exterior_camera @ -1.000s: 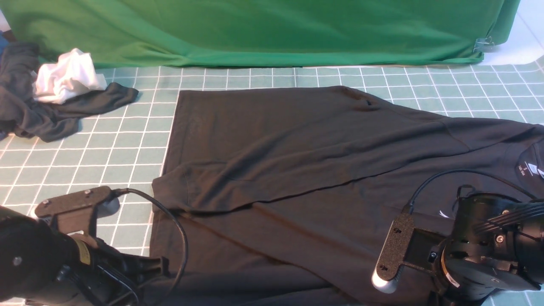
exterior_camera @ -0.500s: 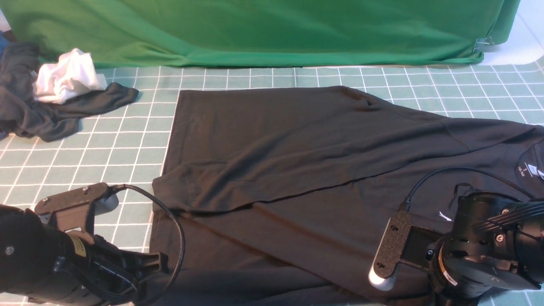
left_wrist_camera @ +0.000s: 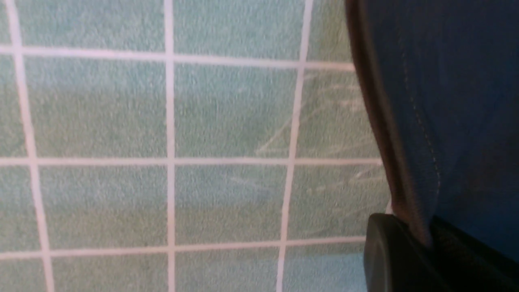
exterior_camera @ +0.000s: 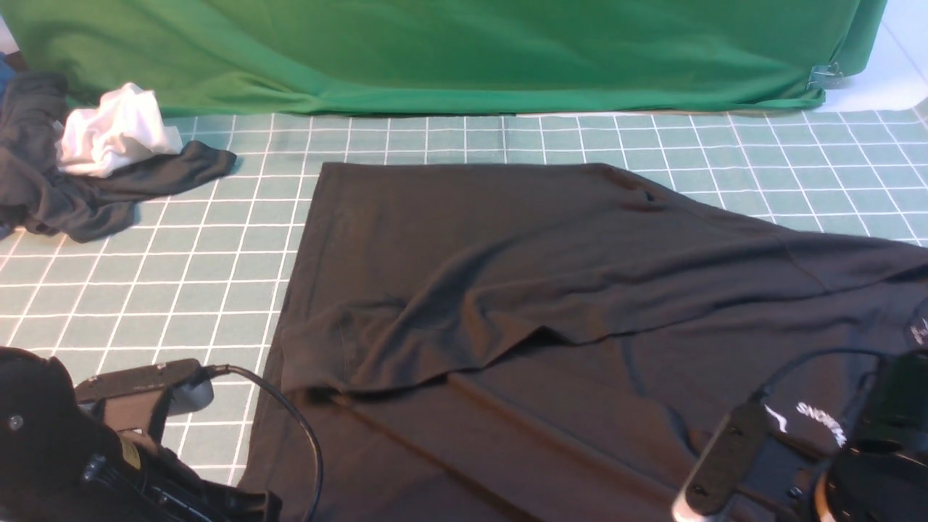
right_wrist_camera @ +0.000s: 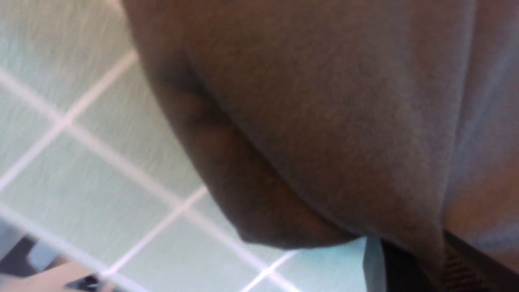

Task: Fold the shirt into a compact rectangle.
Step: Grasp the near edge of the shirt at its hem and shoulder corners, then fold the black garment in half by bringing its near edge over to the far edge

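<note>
The black shirt [exterior_camera: 551, 290] lies spread over the gridded mat, one sleeve folded across its body. Part of its white print [exterior_camera: 819, 428] shows near my right arm. My left gripper [left_wrist_camera: 425, 243] is shut on the shirt's stitched hem [left_wrist_camera: 421, 134] at the near left corner. In the front view its fingertips are hidden at the frame's bottom edge. My right gripper [right_wrist_camera: 442, 259] is shut on a bunch of the shirt's fabric [right_wrist_camera: 324, 101], which hangs lifted above the mat. In the front view the right jaws are hidden under the wrist [exterior_camera: 870, 471].
A smaller dark grey garment [exterior_camera: 72, 196] with a white cloth [exterior_camera: 112, 130] on it lies at the far left. The green backdrop cloth [exterior_camera: 435, 51] hangs along the back, with a metal clip [exterior_camera: 823, 75] at its right. The teal gridded mat [exterior_camera: 181, 254] covers the table.
Both arms have drawn back toward the near edge, dragging the shirt with them. Its far edge has slid nearer, the sleeve fold has bunched, and the white print now shows.
</note>
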Available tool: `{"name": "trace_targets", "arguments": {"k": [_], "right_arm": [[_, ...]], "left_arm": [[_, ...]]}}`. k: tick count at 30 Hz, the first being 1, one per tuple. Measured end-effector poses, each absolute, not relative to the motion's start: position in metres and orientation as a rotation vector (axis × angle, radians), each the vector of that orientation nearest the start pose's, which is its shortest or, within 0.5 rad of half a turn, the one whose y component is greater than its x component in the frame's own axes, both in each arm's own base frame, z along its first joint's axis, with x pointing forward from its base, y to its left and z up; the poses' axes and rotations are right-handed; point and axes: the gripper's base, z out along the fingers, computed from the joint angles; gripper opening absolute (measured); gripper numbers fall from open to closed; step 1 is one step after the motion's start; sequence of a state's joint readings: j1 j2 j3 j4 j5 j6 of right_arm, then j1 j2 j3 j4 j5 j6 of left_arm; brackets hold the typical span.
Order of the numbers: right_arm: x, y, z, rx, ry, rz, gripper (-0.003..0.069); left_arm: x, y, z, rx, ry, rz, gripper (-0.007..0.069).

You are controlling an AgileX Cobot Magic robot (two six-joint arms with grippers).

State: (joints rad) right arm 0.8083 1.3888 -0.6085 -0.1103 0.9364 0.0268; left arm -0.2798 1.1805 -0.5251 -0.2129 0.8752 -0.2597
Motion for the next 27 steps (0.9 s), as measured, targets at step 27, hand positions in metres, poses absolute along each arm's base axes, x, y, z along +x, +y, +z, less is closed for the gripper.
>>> {"name": "trace_targets", "arguments": {"k": [27], "right_arm": [[0.198, 0.104, 0.215, -0.915, 2.836, -0.070, 0.0036]], "left_arm": [[0.243, -0.072, 0.236, -0.254, 2.756, -0.377, 0.0016]]}}
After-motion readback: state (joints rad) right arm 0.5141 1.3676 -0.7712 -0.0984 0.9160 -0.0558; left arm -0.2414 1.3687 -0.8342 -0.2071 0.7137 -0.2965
